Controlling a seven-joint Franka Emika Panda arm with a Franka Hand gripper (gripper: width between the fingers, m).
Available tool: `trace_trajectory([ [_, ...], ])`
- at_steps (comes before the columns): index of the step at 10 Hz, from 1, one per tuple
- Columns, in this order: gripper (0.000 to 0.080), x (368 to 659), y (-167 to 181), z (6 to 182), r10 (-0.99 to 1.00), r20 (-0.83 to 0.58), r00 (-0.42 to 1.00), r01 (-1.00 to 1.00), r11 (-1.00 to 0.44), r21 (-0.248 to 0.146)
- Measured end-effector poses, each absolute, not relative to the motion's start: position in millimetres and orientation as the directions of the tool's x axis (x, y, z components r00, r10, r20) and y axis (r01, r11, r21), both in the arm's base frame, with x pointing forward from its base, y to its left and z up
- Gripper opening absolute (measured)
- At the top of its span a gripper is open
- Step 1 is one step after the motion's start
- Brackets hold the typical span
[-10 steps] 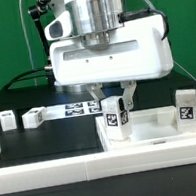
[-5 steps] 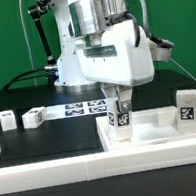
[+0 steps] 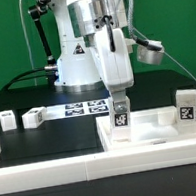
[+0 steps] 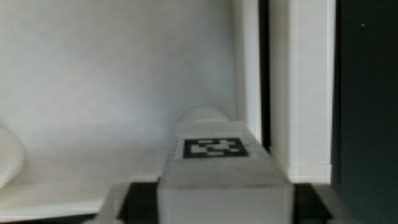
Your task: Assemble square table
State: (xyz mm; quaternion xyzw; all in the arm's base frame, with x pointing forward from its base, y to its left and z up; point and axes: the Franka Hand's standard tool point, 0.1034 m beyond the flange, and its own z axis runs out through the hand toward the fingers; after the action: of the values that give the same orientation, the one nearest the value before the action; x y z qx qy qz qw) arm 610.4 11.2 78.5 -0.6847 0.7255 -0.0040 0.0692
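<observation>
One leg [image 3: 121, 126] sits clamped in my end effector [image 3: 118, 104]; I should hold it straight while twisting it into the tray [image 3: 158, 133].

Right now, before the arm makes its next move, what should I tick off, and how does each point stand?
1. Fingers closed on the held leg: ok. The gripper clamps its upper part.
2. Held leg upright: ok in the exterior view.
3. Held leg over the table top: ok.
4. Held leg fully seated in the top: cannot tell, as the joint is hidden in both views.
5. Second leg clear of the fingers: ok. It stands on the top, toward the exterior view's right.
6. Outer loose leg and inner loose leg out of the way: ok. Both are on the black surface.
</observation>
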Motion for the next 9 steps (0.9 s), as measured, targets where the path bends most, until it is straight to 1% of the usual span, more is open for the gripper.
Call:
trace_trajectory([
  [1, 0.0290, 610.4, 11.6, 78.5, -0.995, -0.093, -0.031, -0.994, 0.040, -0.102],
  [2, 0.0485, 609.2, 11.6, 77.6, -0.996, -0.090, 0.020, -0.995, -0.011, -0.098],
  [3, 0.0595, 607.1, 12.2, 74.9, -0.993, -0.094, 0.073, -0.995, -0.066, -0.076],
  [4, 0.0637, 609.3, 12.4, 72.8, -0.987, -0.079, 0.143, -0.986, -0.135, -0.095],
  [5, 0.0637, 608.7, 13.5, 72.1, -0.967, -0.065, 0.245, -0.966, -0.239, -0.096],
  [7, 0.0647, 608.9, 12.5, 72.2, -0.917, -0.047, 0.396, -0.915, -0.389, -0.106],
  [8, 0.0649, 608.9, 12.4, 72.1, -0.886, -0.040, 0.461, -0.884, -0.455, -0.109],
  [9, 0.0649, 608.8, 12.4, 72.0, -0.866, -0.035, 0.498, -0.863, -0.492, -0.110],
])
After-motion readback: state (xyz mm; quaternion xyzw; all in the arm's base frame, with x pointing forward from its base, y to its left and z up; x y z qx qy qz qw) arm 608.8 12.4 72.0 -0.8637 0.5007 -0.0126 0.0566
